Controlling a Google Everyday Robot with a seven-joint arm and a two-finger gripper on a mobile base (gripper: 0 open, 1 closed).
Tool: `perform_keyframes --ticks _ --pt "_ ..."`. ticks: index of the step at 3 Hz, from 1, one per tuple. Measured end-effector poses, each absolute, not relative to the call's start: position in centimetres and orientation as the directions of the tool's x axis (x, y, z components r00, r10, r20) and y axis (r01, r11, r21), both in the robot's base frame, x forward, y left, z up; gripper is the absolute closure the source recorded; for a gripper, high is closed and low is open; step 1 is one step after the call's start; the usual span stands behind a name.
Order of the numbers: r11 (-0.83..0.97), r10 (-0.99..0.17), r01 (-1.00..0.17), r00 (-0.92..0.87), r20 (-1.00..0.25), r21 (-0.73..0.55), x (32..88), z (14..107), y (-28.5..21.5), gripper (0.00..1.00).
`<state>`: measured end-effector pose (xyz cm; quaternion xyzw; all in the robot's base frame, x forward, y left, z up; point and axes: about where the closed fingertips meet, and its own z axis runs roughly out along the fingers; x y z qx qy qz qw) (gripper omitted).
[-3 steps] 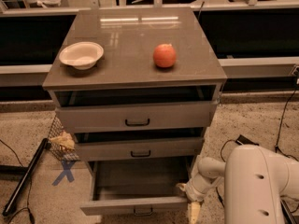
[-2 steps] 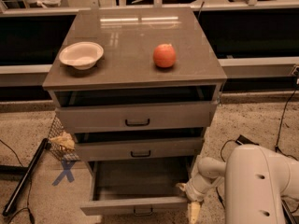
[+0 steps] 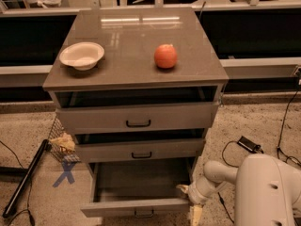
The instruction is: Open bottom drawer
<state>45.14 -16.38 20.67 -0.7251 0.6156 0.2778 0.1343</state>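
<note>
Jaws spread apart on white two-finger gripper (image 3: 188, 202), straddling right end of front panel of grey-taupe bottom drawer (image 3: 134, 185); small black bar handle (image 3: 143, 214) not held. Drawer standing well out, lowest of three. Risks judged: corner purchase slipping; off-centre pull skewing drawer on runners.

This looks like a robotics test area in a lab or office: a blue tape cross (image 3: 66, 173) marks the speckled carpet (image 3: 254, 119) beside a grey drawer cabinet (image 3: 136, 72), and loose cables (image 3: 281, 131) and a black power adapter (image 3: 249, 145) lie on the floor. Long dark-panelled counters (image 3: 263, 66) run behind. The white robot arm (image 3: 268, 192) reaches in from the lower right, its gripper (image 3: 189, 200) at the right front corner of the pulled-out bottom drawer (image 3: 136, 206).
</note>
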Motion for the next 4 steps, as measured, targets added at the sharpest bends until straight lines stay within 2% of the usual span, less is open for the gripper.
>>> perform_keyframes --ticks 2,3,4 --pt "-0.254 -0.794 -0.966 0.173 -0.583 0.059 43.1 18.6 -15.2 0.0" --pt "-0.268 -0.799 -0.962 0.195 -0.569 0.046 42.9 17.9 -14.9 0.03" --pt "-0.276 -0.796 -0.96 0.204 -0.571 0.042 42.7 17.7 -14.7 0.2"
